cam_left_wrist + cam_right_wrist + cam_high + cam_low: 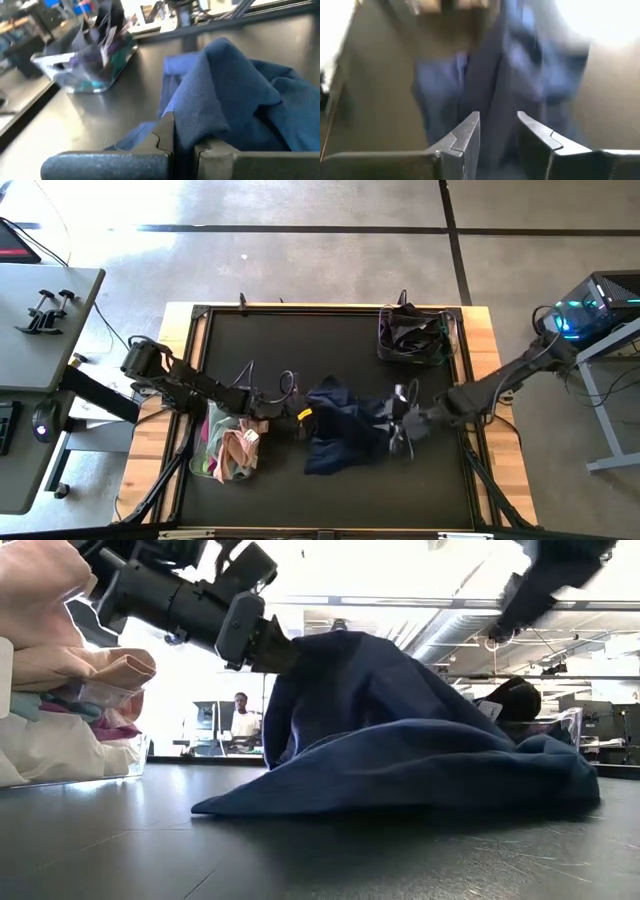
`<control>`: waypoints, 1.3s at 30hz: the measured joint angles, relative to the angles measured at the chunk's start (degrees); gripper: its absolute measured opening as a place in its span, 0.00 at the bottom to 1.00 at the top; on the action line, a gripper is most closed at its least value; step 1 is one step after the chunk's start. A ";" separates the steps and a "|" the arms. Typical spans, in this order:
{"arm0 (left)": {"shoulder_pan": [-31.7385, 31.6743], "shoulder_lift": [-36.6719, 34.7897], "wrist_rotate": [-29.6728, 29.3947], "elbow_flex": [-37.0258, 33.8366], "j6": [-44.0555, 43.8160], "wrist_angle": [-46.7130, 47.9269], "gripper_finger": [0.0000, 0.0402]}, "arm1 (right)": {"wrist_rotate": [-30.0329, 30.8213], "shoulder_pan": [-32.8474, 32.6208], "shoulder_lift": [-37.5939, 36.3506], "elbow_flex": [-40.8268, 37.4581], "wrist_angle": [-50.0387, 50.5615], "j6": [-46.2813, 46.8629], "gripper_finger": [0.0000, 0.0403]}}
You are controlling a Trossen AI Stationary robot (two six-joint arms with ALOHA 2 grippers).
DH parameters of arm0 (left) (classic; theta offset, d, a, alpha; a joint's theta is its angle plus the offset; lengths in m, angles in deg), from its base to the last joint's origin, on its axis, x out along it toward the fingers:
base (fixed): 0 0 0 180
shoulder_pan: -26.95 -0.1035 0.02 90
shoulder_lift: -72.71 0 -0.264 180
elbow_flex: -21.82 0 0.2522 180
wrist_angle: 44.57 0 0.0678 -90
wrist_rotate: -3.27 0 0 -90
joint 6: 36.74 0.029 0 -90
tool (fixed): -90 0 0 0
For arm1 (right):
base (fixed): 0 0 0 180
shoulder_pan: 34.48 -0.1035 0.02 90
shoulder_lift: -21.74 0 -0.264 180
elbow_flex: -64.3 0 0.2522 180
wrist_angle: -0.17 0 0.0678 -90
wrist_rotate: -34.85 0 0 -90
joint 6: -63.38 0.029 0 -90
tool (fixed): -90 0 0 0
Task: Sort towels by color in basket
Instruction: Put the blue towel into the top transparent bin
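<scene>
A navy towel [345, 430] lies in a heap at the middle of the black table, and its left end is drawn up into a peak [330, 650]. My left gripper [303, 418] is shut on that end. My right gripper [403, 420] hangs open above the towel's right part, clear of it, with the cloth [520, 65] showing below its spread fingers. A clear basket [228, 445] at the left holds pink, cream and other light towels. A second basket [412, 332] at the far right holds dark ones. My left gripper pinches a raised fold at the navy towel's left end [187, 117] between its two fingers. The fingers come nearly level from the table's left. The held part stands up off the table, and the rest of the towel [420, 780] lies spread on it.
The left basket [60, 740] stands close beside my left arm, piled high with towels. The far basket [90, 70] sits by the table's back right corner. A raised dark rim [330, 308] runs around the tabletop. Bare table [300, 350] shows between the baskets.
</scene>
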 joint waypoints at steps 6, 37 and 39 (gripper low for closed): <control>-1.00 0.00 0.00 -0.02 -2.96 2.14 0.00 | 0.06 -7.39 5.57 0.00 17.91 20.91 0.28; -5.20 13.72 14.57 1.19 -6.85 -11.95 0.00 | 3.42 12.69 27.16 0.00 -35.66 -14.01 0.42; -5.59 14.51 16.40 2.10 -6.86 -11.72 0.00 | -0.04 13.79 27.16 -0.01 -36.56 -15.62 0.48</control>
